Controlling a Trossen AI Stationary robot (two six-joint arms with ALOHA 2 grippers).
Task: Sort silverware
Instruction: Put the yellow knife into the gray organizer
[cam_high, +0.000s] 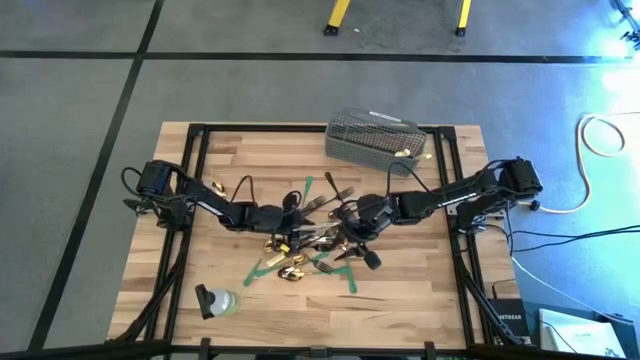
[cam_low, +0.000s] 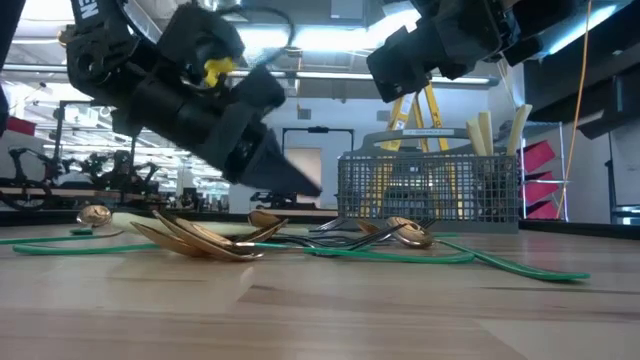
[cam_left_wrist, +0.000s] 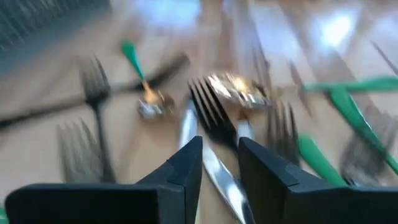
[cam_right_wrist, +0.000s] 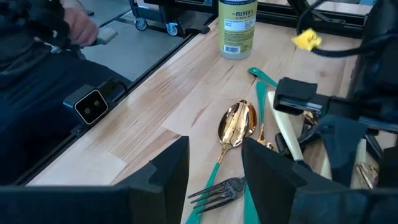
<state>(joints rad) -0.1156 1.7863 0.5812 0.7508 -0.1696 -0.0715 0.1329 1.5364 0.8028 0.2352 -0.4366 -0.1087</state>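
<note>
At the centre of the high view, a heap of small silverware (cam_high: 315, 235), shiny gold spoons, dark metal forks and cream-handled knives, lies scattered on the pale butcher-block wooden table (cam_high: 420, 290), some of it with green handles. The left gripper (cam_high: 287, 222) reaches in from the left of the frame and sits low over the left part of the heap; in its wrist view its two dark fingers (cam_left_wrist: 186, 168) stand slightly apart with a silvery knife blade between them and a dark fork (cam_left_wrist: 211, 112) just beyond. The right gripper (cam_high: 352, 228) comes in from the right and hangs over the right part of the heap; its fingers (cam_right_wrist: 171, 165) are parted and empty above a gold spoon (cam_right_wrist: 235, 124) and a dark fork head (cam_right_wrist: 214, 190). A grey wire mesh basket (cam_high: 375, 138) stands at the upper edge of the table, with cream handles upright inside it. A bottle with a dark cap (cam_high: 215, 301) stands at the lower left of the table.
</note>
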